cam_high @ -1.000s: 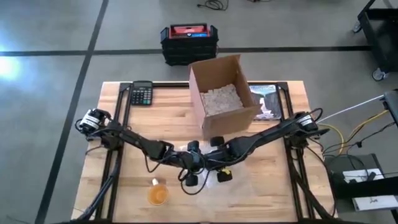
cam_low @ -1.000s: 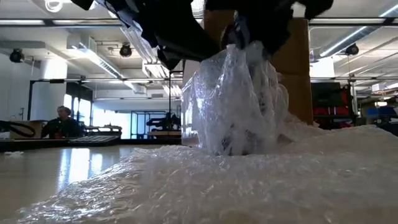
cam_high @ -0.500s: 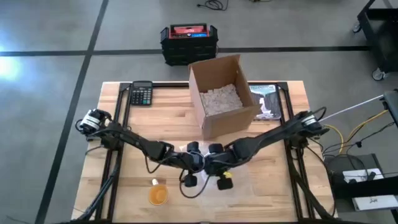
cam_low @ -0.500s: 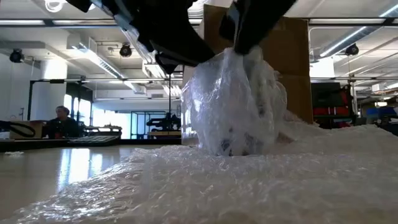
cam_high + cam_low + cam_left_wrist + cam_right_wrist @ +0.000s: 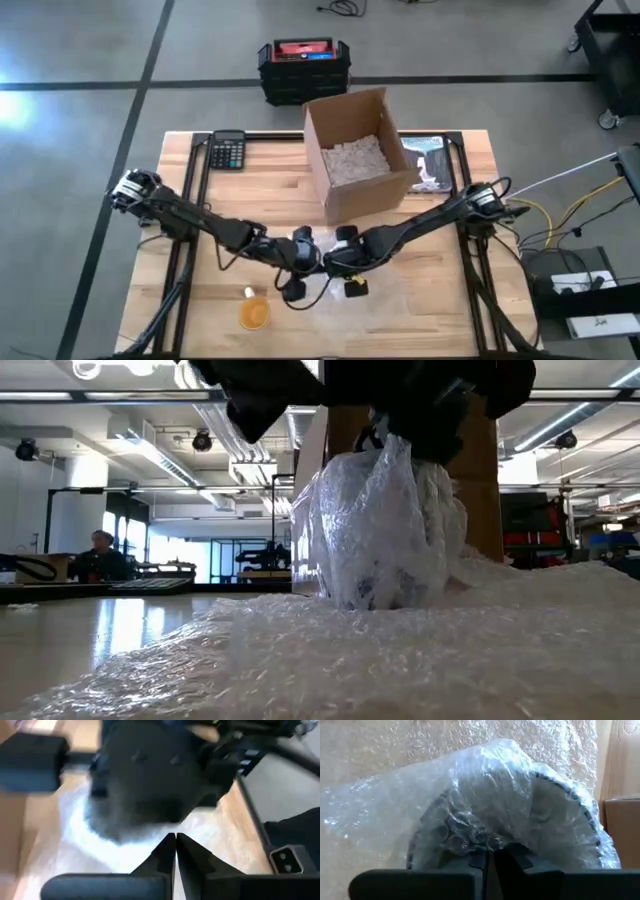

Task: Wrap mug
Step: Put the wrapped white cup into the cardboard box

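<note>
Now my right gripper (image 5: 489, 854) pinches the wrap (image 5: 385, 530) so it stays over the mug (image 5: 565, 820); my left gripper (image 5: 175, 851) is closed, empty.

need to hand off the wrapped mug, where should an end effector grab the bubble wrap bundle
Grip the gathered bubble wrap at its peak, coming straight down from above: there the film bunches into a narrow neck, where the right end effector pinches it. Lower down the bundle bulges wide around the mug.
</note>
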Tool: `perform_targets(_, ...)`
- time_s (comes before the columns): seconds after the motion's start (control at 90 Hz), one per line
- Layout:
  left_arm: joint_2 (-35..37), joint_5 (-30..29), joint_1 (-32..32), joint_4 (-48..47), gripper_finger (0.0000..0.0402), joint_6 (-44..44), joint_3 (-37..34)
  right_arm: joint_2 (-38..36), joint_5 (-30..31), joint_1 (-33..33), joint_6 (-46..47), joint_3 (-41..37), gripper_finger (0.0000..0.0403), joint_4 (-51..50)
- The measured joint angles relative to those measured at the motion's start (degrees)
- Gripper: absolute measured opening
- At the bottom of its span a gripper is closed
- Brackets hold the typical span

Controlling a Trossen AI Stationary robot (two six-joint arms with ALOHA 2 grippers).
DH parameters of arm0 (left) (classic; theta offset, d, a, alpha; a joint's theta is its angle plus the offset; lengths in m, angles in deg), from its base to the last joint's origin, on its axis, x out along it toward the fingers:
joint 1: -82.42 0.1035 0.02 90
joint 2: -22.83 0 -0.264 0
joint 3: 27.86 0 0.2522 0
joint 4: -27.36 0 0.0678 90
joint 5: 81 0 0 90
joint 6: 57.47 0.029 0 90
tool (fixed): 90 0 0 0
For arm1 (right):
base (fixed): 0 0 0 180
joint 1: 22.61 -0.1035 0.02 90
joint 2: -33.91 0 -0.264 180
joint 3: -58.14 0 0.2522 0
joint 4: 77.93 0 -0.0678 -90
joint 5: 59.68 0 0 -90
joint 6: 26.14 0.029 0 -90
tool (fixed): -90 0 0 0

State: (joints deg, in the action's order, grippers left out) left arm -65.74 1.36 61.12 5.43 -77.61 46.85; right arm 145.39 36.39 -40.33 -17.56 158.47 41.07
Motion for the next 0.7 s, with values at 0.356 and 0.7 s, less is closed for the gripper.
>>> perform_targets(0.356, -4.2, -0.6, 0.0, 0.1, 0.0003, -0.7, -1.6, -0.9, -1.6, 0.0, 4.3, 3.3, 0.0014, -3.0)
perform_targets(0.7, -4.6, -0.6, 0.6, 5.6, 0.0005, -0.5, -1.5, -1.8, -1.6, -0.3, 4.3, 11.8, 0.0067, -18.8)
